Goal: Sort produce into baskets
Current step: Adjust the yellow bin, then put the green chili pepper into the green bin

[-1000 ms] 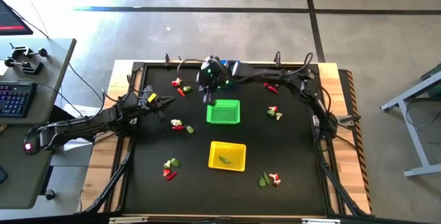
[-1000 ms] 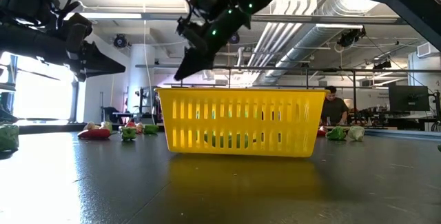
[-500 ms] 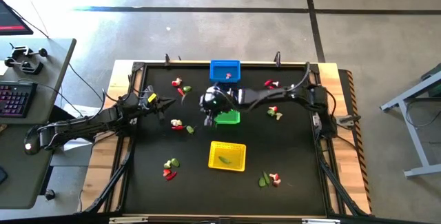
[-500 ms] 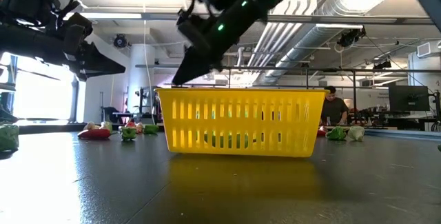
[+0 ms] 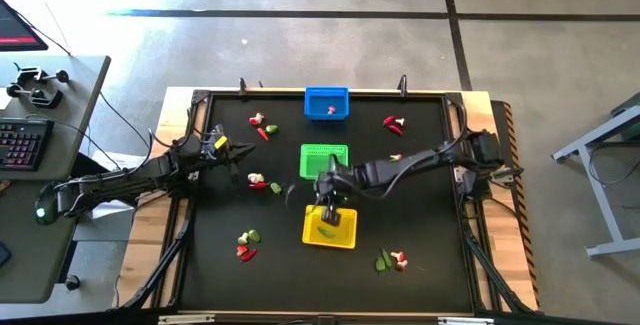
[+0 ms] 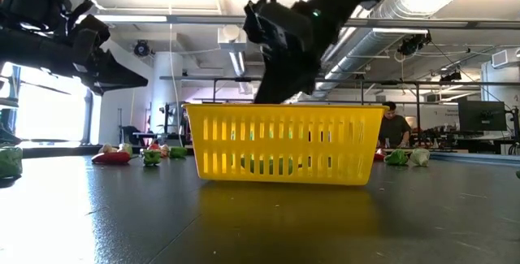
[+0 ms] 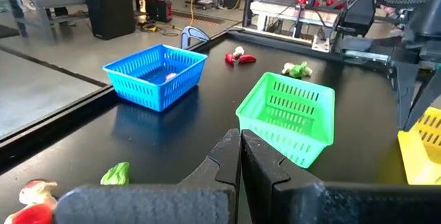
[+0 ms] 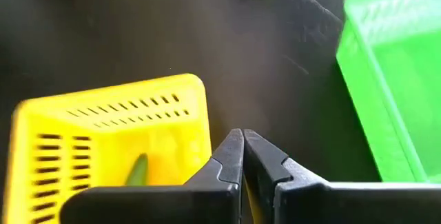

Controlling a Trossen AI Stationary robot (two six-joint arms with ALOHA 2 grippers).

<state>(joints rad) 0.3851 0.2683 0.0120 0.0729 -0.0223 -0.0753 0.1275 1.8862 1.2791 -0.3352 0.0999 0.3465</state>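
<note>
The blue basket [image 5: 327,103] stands at the far edge with a small red-and-white piece inside. The green basket [image 5: 323,158] stands in the middle and the yellow basket [image 5: 335,230] nearer, with a green leafy bit [image 8: 137,169] in it. My right gripper [image 5: 325,210] [image 8: 238,136] hangs shut over the yellow basket's far left corner [image 8: 196,86], with nothing showing between its fingers. My left gripper [image 5: 240,149] [image 7: 240,136] is shut and empty above the table's left part. Loose produce lies in small clusters on the table [image 5: 262,180] [image 5: 247,243] [image 5: 392,260].
More produce clusters lie at the far left [image 5: 262,123], far right [image 5: 392,122] and right of the green basket [image 5: 398,162]. The black mat ends in a raised frame [image 5: 200,100]. A person [image 6: 396,126] stands in the room beyond the table.
My right gripper has swept from beside the blue basket toward the table's near edge, past the green basket, and now hangs over the yellow basket. The blue basket, which the arm covered before, is now uncovered.
</note>
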